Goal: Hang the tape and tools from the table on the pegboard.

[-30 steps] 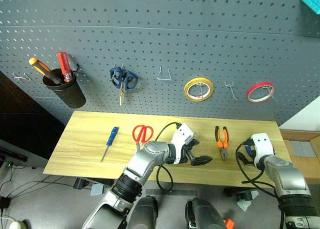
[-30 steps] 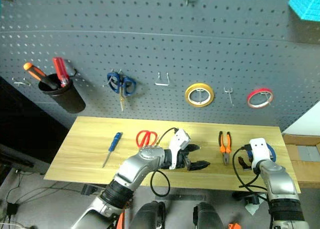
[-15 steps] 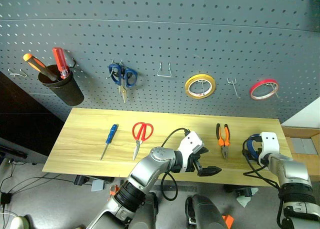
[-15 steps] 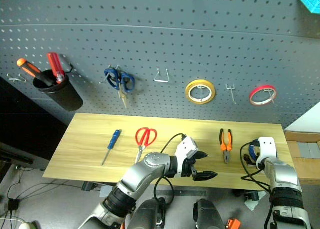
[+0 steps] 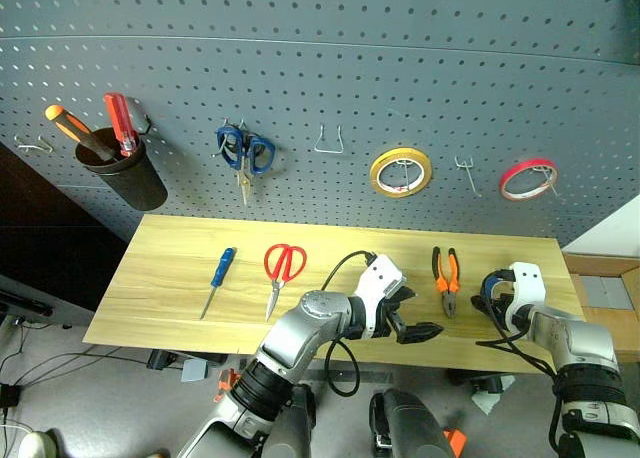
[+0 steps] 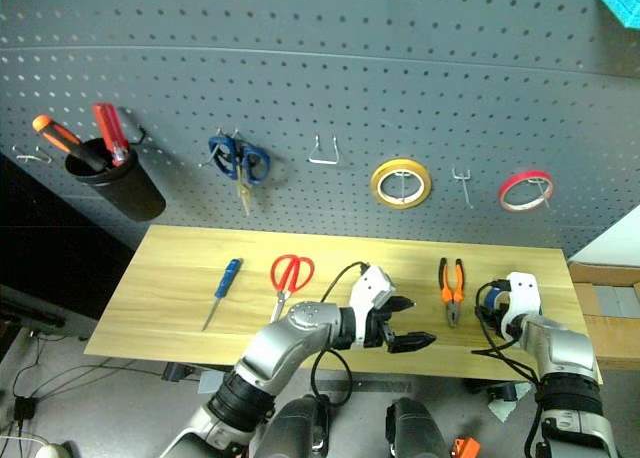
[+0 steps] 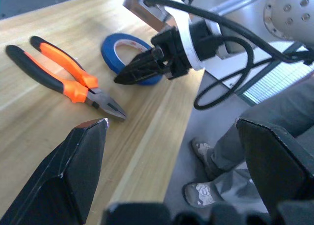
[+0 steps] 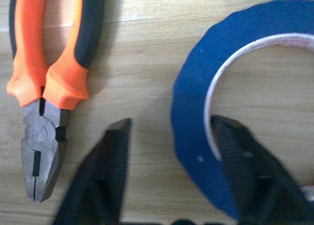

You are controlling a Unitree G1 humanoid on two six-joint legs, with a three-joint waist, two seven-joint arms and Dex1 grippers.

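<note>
The blue tape [image 8: 192, 112] lies flat at the right end of the table [image 5: 170, 268]. My right gripper [image 8: 174, 124] is down over the tape, open. One finger is inside the ring at the white rim, and the other is outside with a small gap to the band. The orange-and-black pliers [image 5: 445, 278] lie just left of the tape. My left gripper [image 5: 415, 316] hovers open over the table's front, pointing right toward the pliers, with nothing in it. Red scissors [image 5: 283, 268] and the blue screwdriver [image 5: 218, 278] lie further left. The pegboard [image 5: 320, 78] rises behind the table.
Hanging on the pegboard are a black cup [image 5: 125, 178] of screwdrivers, blue scissors [image 5: 245, 156], a yellow ring [image 5: 400, 171] and a red ring [image 5: 526, 178]. Two bare hooks [image 5: 329, 143] [image 5: 462, 170] flank the yellow ring. A person's legs [image 7: 221, 151] stand beyond the table's front edge.
The camera tilted down a little. My right gripper settled lower onto the blue tape and its fingers drew closer together around the band. The left gripper stayed open and about where it was.
</note>
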